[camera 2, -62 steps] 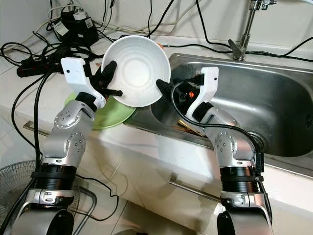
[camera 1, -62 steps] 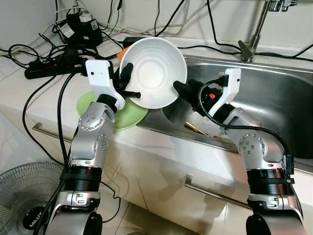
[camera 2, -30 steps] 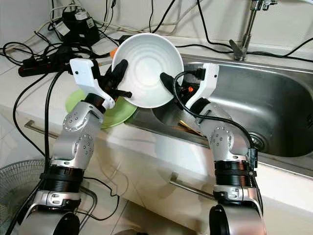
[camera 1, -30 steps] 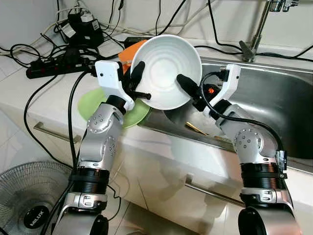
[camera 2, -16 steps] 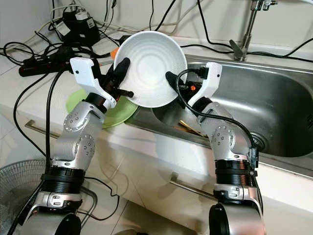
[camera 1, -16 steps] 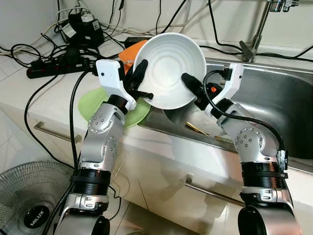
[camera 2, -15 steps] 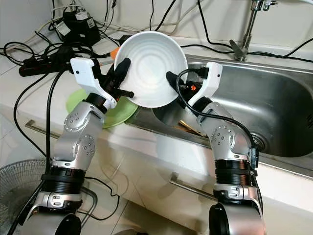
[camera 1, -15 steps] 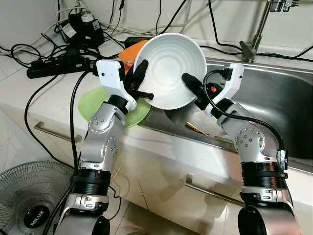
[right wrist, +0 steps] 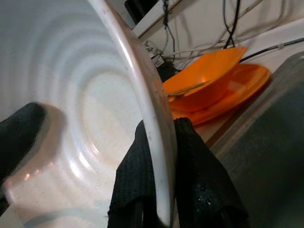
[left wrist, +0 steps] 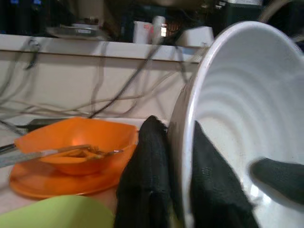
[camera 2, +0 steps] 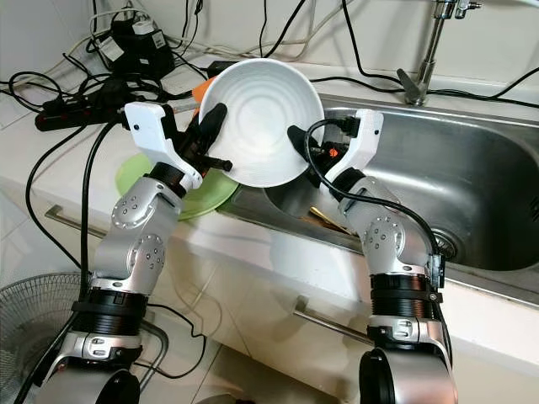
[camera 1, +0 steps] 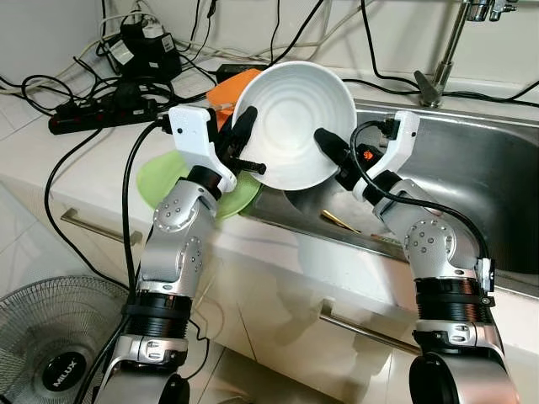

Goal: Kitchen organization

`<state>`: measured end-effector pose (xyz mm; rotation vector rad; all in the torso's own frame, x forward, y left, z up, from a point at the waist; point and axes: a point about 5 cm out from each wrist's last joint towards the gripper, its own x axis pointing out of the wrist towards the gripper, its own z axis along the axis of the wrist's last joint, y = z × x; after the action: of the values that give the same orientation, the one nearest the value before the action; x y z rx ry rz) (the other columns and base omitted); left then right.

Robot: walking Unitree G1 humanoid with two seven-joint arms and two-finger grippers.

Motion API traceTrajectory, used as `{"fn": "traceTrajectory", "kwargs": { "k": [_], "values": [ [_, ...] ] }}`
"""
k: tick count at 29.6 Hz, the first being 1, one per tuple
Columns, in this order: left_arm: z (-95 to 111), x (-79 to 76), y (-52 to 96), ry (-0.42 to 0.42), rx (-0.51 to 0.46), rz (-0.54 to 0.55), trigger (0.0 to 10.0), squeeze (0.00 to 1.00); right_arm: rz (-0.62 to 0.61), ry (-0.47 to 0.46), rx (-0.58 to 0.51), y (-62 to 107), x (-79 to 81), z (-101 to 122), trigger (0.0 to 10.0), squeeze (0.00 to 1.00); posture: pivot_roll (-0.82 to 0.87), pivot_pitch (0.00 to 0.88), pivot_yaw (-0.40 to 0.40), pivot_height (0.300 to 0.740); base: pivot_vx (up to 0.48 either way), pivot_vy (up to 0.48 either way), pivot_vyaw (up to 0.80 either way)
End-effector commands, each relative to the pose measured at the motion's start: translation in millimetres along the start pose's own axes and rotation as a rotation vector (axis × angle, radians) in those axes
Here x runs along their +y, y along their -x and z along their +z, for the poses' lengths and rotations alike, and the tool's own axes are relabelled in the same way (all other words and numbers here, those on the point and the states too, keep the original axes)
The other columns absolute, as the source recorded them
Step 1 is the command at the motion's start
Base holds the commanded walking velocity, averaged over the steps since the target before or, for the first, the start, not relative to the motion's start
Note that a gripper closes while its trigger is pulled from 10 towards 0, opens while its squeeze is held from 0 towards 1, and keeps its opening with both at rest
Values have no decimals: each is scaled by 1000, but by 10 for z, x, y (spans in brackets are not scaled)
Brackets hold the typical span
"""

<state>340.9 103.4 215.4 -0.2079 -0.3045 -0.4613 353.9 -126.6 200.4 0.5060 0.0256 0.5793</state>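
Observation:
A large white bowl point(camera 1: 295, 124) is held tilted in the air over the sink's left edge, its inside facing me. My left gripper point(camera 1: 238, 139) is shut on its left rim, and the left wrist view shows both black fingers point(left wrist: 152, 175) pinching the rim point(left wrist: 183, 156). My right gripper point(camera 1: 330, 150) is shut on the right rim; its fingers point(right wrist: 190, 161) clamp the rim in the right wrist view. A green plate point(camera 1: 160, 177) lies on the counter under the left arm. An orange bowl point(left wrist: 76, 145) with a utensil sits on an orange plate behind.
The steel sink point(camera 1: 472, 177) lies to the right, with a tap point(camera 1: 442, 50) at the back and something yellowish point(camera 1: 337, 220) at its bottom. A power strip point(camera 1: 93, 114) and tangled cables cover the counter's back left. A fan point(camera 1: 50, 345) stands on the floor at lower left.
Both grippers have carried the white bowl a little to the right, toward the sink. The orange dish behind it has come into view.

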Motion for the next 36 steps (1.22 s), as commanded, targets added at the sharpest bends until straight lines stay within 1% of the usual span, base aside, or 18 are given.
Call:
{"fn": "traceTrajectory", "kwargs": {
  "k": [1, 11, 15, 21, 25, 30, 36],
  "values": [
    [23, -46, -3, -5, 5, -48, 10000, 1000, 49, 1, -22, -74, 103, 84, 0, 0, -67, 1, 120, 740, 0, 0, 0],
    [31, -98, -8, -12, 13, -86, 10000, 1000, 40, -11, -33, -84, 100, 88, 0, 0, -65, 0, 123, 740, 0, 0, 0],
    [65, -117, -5, -16, 17, -110, 10000, 1000, 24, -22, -42, -89, 76, 99, 0, 0, -62, 0, 121, 740, 0, 0, 0],
    [86, -178, 21, -1, 31, -167, 10000, 1000, -21, -29, -61, -109, 23, 126, 0, 0, -59, 0, 119, 740, 0, 0, 0],
    [79, -163, 37, -5, 37, -156, 10000, 1000, -32, -31, -62, -112, 0, 124, 0, 0, -55, 0, 120, 740, 0, 0, 0],
    [97, -93, 55, -56, 51, -110, 10000, 1000, -56, -31, -69, -108, -29, 124, 0, 0, -56, 0, 122, 740, 0, 0, 0],
    [157, -55, 76, -94, 35, -79, 10000, 1000, -133, -29, -101, -96, -128, 165, 0, 0, -53, 0, 120, 740, 0, 0, 0]
  ]
}}
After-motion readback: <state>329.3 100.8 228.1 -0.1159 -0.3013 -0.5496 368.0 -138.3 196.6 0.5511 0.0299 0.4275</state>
